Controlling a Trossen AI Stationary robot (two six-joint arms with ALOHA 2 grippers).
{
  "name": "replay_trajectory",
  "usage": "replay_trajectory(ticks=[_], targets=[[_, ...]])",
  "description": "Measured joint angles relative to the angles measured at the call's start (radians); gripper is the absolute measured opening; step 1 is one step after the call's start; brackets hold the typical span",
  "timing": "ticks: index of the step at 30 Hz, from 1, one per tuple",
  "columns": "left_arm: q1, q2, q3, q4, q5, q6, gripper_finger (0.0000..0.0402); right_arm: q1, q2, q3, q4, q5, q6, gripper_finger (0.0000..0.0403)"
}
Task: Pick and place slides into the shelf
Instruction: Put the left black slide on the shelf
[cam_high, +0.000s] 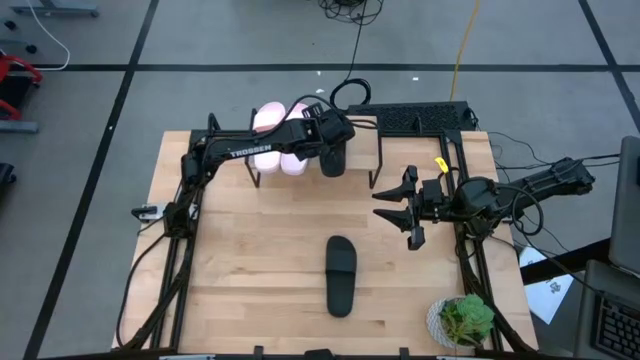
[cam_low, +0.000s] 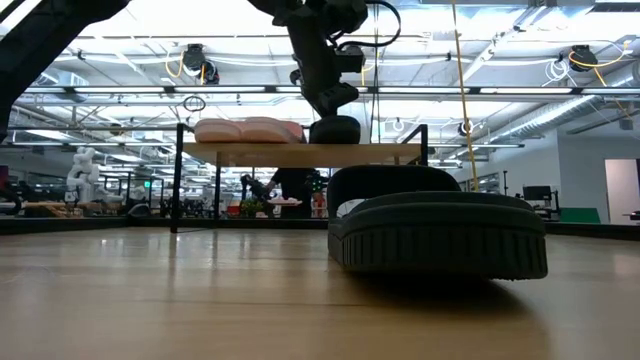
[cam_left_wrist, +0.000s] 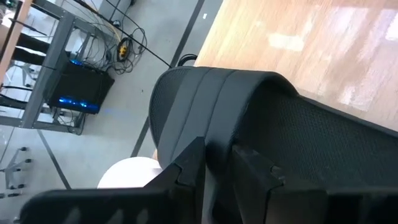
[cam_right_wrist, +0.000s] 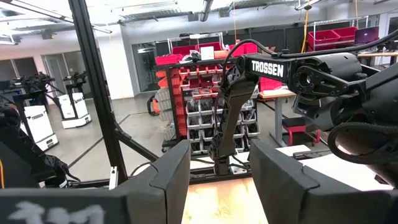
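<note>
My left gripper (cam_high: 333, 148) is over the shelf (cam_low: 300, 153) at the table's far side, shut on a black slide (cam_high: 333, 162). That slide sits on the shelf board beside two light pink slides (cam_high: 280, 140), which also lie on it (cam_low: 250, 130). A second black slide (cam_high: 341, 275) lies sole-down on the table's middle and fills the foreground of the low view (cam_low: 435, 235). My right gripper (cam_high: 405, 205) hovers open and empty right of the shelf, over the table. My left gripper comes at the black slide from above, fingers pointing down, and holds it at its wide strap (cam_left_wrist: 214, 118) between its two fingers (cam_left_wrist: 186, 171). The fingers themselves hide the exact place of contact. The slide rests level on the shelf board (cam_low: 335, 131), right of the pink slides.
A small potted plant (cam_high: 465, 320) stands at the table's near right corner. A black rack (cam_high: 410, 118) stands behind the shelf at the far edge. The shelf's thin black legs (cam_low: 178, 180) stand on the table.
</note>
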Motion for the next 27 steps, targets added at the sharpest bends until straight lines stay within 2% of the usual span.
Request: replay_trajectory(ticks=[14, 27], targets=[[0.003, 0.0, 0.0, -0.003, 0.02, -0.004, 0.0072, 0.0, 0.0, 0.0, 0.0, 0.0, 0.0, 0.0155], [0.002, 0.0, 0.0, -0.008, 0.018, -0.067, 0.0169, 0.0, 0.0, 0.0, -0.001, 0.0, 0.0, 0.0155]])
